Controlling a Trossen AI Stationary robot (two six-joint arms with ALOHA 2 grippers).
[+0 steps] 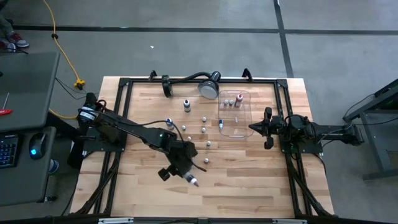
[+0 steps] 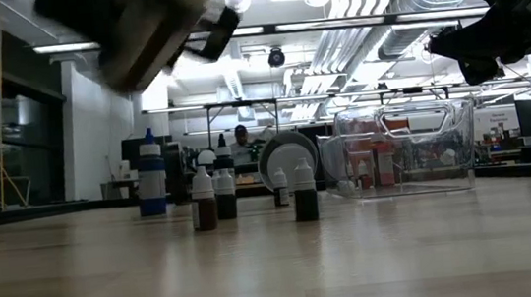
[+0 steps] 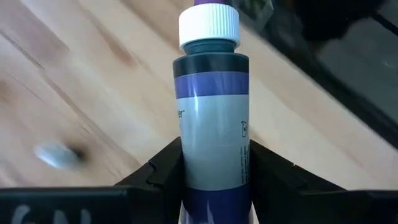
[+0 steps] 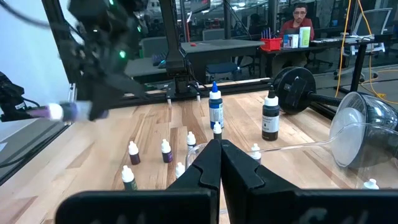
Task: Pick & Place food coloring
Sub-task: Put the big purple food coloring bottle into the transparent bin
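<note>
- The worktop (image 1: 249, 186) is spread with small food coloring bottles; a loose group (image 1: 204, 129) stands near the middle, just beside the clear tray (image 1: 244, 129).
- The tray is set at the far side, next to the round lamp head (image 1: 209, 88), and a few bottles (image 1: 234, 101) are already stood inside it.
- The left pincer (image 1: 181, 167) is raised above the near-centre of the worktop, well apart from the tray.
- The right pincer (image 1: 256, 128) is parked at the tray's right edge with its fingers pressed together and nothing held.
- A purple bottle (image 3: 211, 118) is clamped in the left pincer, white cap pointing outward, and is carried clear of the wood.
- The carry is best done high over the standing group, so none is toppled.
- The bottle should be lowered inside the tray wall, clear of the bottles there, and released only once seated.
</note>
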